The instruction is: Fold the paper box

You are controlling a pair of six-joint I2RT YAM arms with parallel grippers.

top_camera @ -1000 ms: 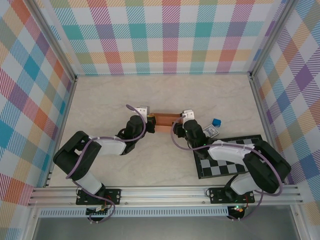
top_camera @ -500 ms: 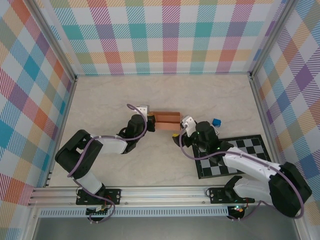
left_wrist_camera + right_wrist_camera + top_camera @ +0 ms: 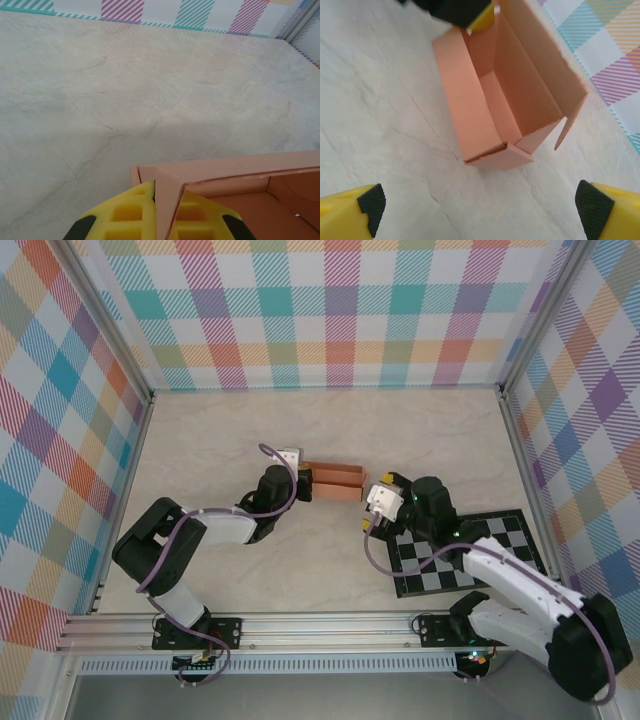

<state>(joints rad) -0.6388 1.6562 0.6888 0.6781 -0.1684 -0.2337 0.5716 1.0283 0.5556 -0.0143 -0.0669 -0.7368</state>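
Collapse is our worry — the left gripper pinches one end wall of the paper box, the right gripper gapes clear, so a tug could unfold it.

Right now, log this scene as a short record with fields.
paper box: partly folded, top open, standing on the table
left gripper: shut on one end wall of the paper box
right gripper: open, apart from the paper box, facing its other end
checkered board: flat, partly under the right arm
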